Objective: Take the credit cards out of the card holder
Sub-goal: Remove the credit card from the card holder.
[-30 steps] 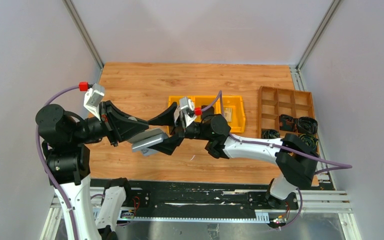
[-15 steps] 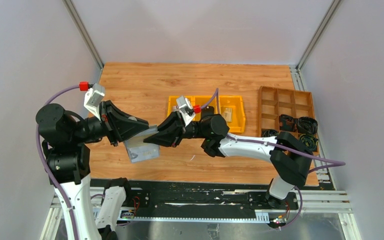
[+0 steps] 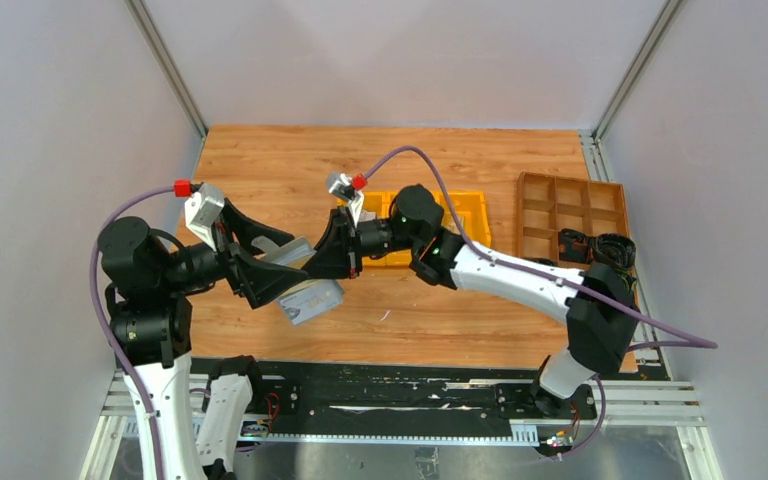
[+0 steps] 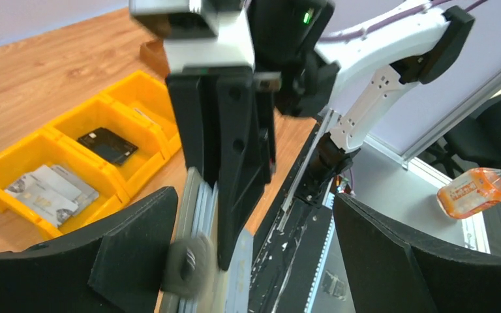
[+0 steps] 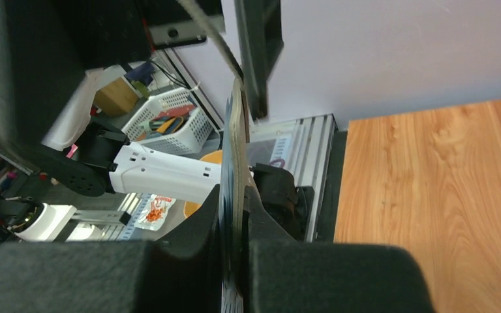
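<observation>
The grey card holder hangs above the table's near left part, open and seen edge-on in the left wrist view. A stack of pale credit cards shows inside one leaf. The other leaf stands a little apart. My right gripper is shut on the card holder, which sits as a thin plate between its black fingers. My left gripper is open, its wide jaws on either side of the holder. Its left finger is close beside the holder, and I cannot tell if they touch.
A yellow three-part bin stands behind, holding pale cards and a dark card. A brown divided tray with black cables sits at the right. The black rail runs along the near edge.
My right gripper shut on the card holder, then my left gripper opened and let go of it. Both grippers and the holder have shifted slightly.
</observation>
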